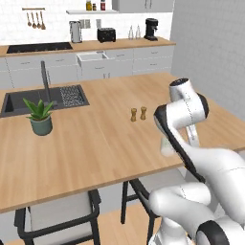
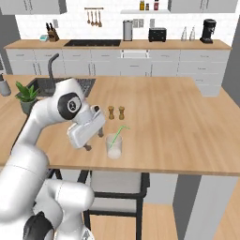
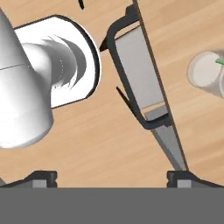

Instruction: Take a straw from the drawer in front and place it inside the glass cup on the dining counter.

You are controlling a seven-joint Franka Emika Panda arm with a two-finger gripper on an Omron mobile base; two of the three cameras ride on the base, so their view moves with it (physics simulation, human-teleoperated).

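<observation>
The glass cup (image 2: 114, 146) stands upright near the front edge of the dining counter (image 2: 178, 122). The light green straw (image 2: 120, 131) leans inside it, its top pointing right. My gripper (image 2: 93, 140) hangs just left of the cup, apart from it, jaws wide open with nothing between them. In the hand view the cup (image 3: 209, 74) with the straw's tip (image 3: 220, 62) sits at the right edge on the counter (image 3: 192, 122), well away from my gripper (image 3: 111, 177). The drawer is open in the back counter.
Two brown shakers (image 2: 116, 112) (image 1: 138, 114) stand just behind the cup. A potted plant (image 1: 40, 115) and the dark sink (image 1: 28, 100) lie to the left. Black stools (image 2: 117, 185) (image 3: 135, 74) sit under the counter's front edge.
</observation>
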